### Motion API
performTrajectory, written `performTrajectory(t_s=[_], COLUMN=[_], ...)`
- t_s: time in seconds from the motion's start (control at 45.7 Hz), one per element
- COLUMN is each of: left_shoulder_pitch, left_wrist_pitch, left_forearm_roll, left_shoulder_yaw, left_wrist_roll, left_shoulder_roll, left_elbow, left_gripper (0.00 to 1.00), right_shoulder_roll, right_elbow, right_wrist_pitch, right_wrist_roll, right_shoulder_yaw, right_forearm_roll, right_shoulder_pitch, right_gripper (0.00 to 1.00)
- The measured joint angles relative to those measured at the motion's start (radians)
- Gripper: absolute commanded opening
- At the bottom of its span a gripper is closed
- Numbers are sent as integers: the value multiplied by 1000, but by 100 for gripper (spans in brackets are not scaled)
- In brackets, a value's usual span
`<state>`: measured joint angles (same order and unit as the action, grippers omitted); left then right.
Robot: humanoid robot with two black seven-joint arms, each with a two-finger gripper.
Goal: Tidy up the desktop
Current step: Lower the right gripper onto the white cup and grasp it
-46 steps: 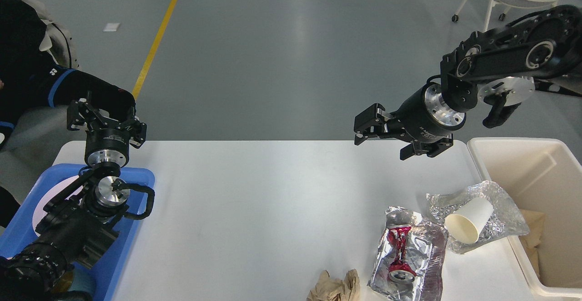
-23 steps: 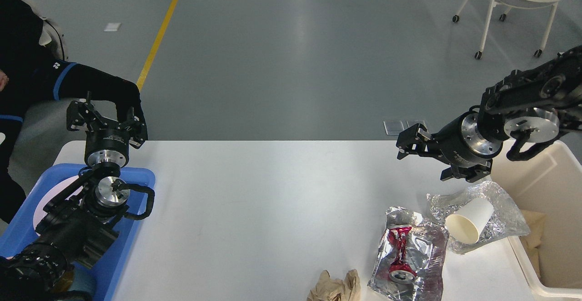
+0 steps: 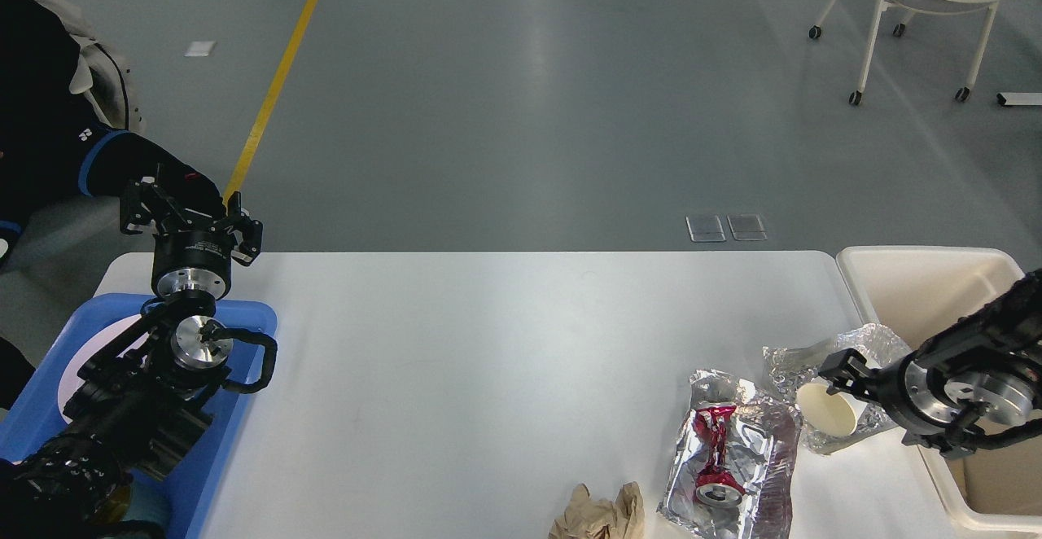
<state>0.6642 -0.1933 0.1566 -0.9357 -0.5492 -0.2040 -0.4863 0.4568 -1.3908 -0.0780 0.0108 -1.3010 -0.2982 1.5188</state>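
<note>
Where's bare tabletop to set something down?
The whole middle of the desktop is bare, from the blue tray across to the foil wrappers. The near right corner is crowded: foil, red can, paper cup, brown paper, right gripper.

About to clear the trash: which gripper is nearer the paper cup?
Right. The right gripper is at the paper cup, over its right end. The left gripper is far across the desktop, above the blue tray.

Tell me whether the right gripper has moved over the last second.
Yes. The right gripper has dropped toward the near right, from above the desktop down beside the cream bin.
</note>
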Motion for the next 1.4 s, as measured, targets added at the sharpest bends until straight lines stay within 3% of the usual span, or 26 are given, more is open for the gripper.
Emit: performTrajectory(t_s=[0.131,0.307,0.526,0.635,0.766,0.854,1.161,1.204,1.401], left_shoulder_pitch=[0,0,0,0,0,0,0,0,0], left_wrist_pitch=[0,0,0,0,0,0,0,0,0], left_forearm_roll=[0,0,0,0,0,0,0,0,0], left_shoulder_yaw=[0,0,0,0,0,0,0,0,0], left_wrist_roll=[0,0,-1,-1,-1,-1,-1,-1,-1], left_shoulder_roll=[0,0,0,0,0,0,0,0,0], left_elbow=[0,0,0,0,0,0,0,0,0], left_gripper=[98,98,98,98,98,98,98,98,98], right_shoulder_roll=[62,131,148,148,147,142,125,123,116], right_elbow=[37,96,159,178,187,202,275,276,278], right_wrist_pitch=[-85,-111,-205,-252,-275,-303,-361,-364,-387], right_wrist_roll=[-3,-5,-8,-8,-8,-8,-8,-8,-10], right_shoulder_yaw=[101,259,419,462,489,504,610,612,614], right_forearm_roll=[-61,-111,-114,-114,-126,-157,-197,-197,-197], right_shoulder_pitch=[-114,-236,-361,-403,-426,-441,-508,-514,-528], right_gripper=[100,100,100,95,62,57,17,2,0])
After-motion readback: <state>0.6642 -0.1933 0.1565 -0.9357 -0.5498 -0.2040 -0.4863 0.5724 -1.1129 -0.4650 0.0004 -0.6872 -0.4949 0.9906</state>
